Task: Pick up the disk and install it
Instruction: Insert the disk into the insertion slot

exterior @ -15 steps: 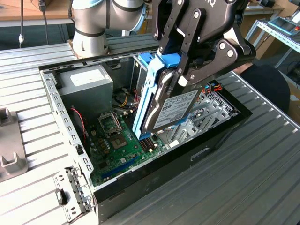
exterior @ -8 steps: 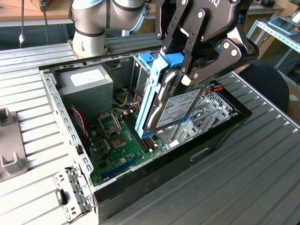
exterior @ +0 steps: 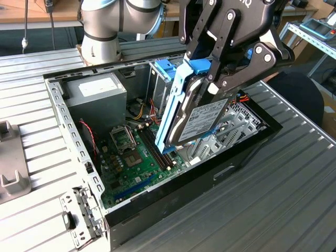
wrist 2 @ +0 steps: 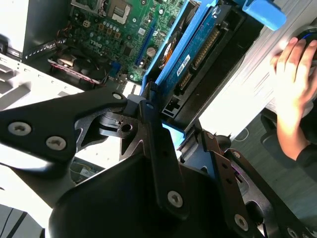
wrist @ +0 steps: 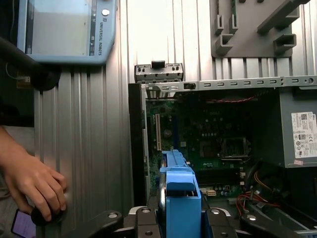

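The disk (exterior: 202,122) is a grey metal drive in a light blue carrier. It hangs tilted on edge over the open computer case (exterior: 65,123), above the motherboard (exterior: 131,157) and beside the metal drive cage (exterior: 242,122). My gripper (exterior: 212,80) is shut on the disk's upper end, its black fingers clamping both flat sides. In the second wrist view the disk (wrist 2: 194,54) runs out from between the gripper (wrist 2: 171,124) fingers toward the board. In the first wrist view the carrier's blue end (wrist: 181,191) sits in the gripper (wrist: 181,218), over the case interior.
A silver power supply (exterior: 97,92) fills the case's far corner, with red and yellow wires near it. A person's hand (wrist: 34,186) rests on the slatted table beside the case. A teach pendant (wrist: 64,29) and a grey fixture (exterior: 10,157) lie on the table.
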